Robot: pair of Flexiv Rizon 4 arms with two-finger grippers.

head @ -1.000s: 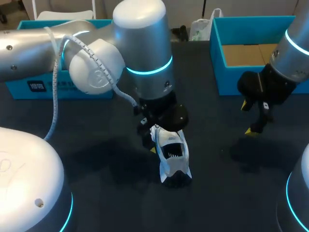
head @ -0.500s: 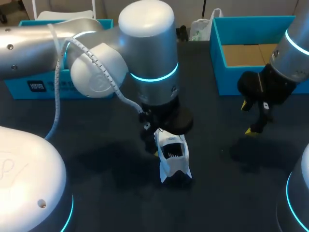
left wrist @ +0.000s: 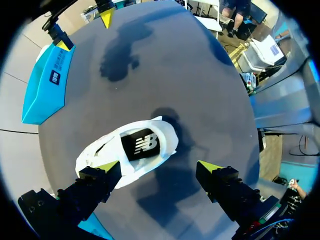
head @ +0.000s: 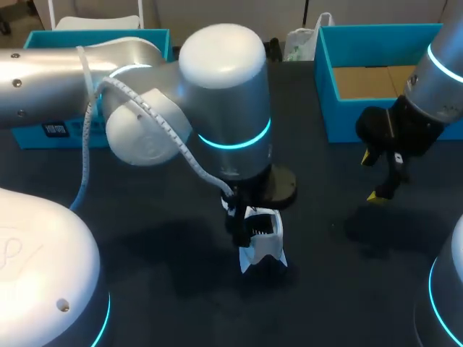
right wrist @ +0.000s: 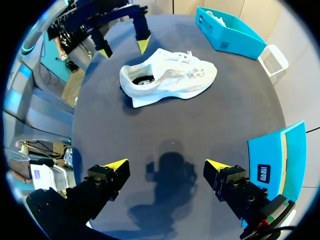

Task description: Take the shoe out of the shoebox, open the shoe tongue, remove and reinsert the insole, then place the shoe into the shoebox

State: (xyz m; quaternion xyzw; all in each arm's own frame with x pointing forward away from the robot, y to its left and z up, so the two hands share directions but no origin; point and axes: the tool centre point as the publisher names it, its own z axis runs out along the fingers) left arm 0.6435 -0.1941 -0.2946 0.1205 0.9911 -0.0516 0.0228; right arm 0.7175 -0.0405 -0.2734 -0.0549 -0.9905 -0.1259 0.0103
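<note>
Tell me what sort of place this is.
Probably a robotics lab or test bench. Two robot arms, with the yellow-tipped left gripper and right gripper, hang over a dark table. A white shoe and an open blue shoebox are set out as for a handling trial.

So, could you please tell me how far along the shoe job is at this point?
Done: the shoe is out of the shoebox, on the table. In hand: the left gripper hangs open over it, gripping nothing; the right gripper is open, off to the side. Left: opening the tongue, the insole out and back in, and boxing the shoe.
</note>
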